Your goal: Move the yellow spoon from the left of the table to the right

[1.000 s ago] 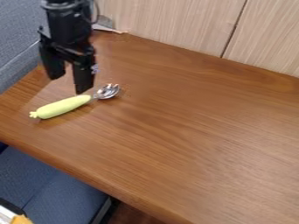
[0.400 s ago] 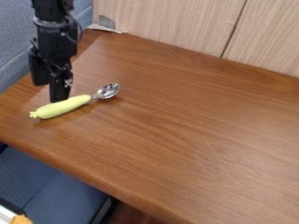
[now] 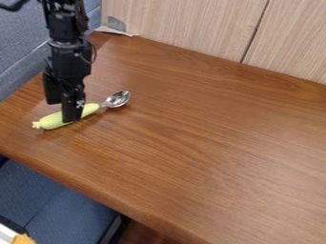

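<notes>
The black gripper [image 3: 62, 111] hangs down at the left of the table, over the handle of the yellow spoon. It is open, its nearer finger in front of the middle of the handle and hiding a short stretch of it, the other farther back on the left. The yellow spoon [image 3: 51, 122] lies slantwise on the wood, its thick pale-yellow handle towards the lower left and its shiny metal bowl towards the upper right, outside the fingers.
The brown wooden table [image 3: 210, 128] extends to the right. A pale wood panel [image 3: 185, 26] stands along its back edge, with a torn grey-white scrap [image 3: 116, 30] at the back left corner. A blue seat [image 3: 54, 205] is below the front edge.
Since a second ago the gripper has turned, shifted left and then slightly back right, and come down to the spoon's handle. The spoon lies as before.
</notes>
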You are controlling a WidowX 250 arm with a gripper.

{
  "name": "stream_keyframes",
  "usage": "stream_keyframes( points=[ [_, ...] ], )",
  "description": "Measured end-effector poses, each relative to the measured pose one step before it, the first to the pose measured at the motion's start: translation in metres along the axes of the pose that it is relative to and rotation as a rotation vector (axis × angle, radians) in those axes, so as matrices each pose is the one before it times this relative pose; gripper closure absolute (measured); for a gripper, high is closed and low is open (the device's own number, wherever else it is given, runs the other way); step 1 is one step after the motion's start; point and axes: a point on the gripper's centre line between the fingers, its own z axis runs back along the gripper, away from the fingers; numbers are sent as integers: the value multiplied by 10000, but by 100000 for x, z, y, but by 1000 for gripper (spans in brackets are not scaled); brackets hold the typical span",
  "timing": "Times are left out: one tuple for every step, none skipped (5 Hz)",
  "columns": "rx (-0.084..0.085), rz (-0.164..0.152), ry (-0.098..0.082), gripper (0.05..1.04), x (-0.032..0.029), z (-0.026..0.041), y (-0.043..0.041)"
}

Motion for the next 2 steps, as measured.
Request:
stream_keyframes(
  points=[
    [-105, 99, 43, 129, 515, -861, 249],
    [-90, -100, -60, 400, 490, -86, -193]
  ],
)
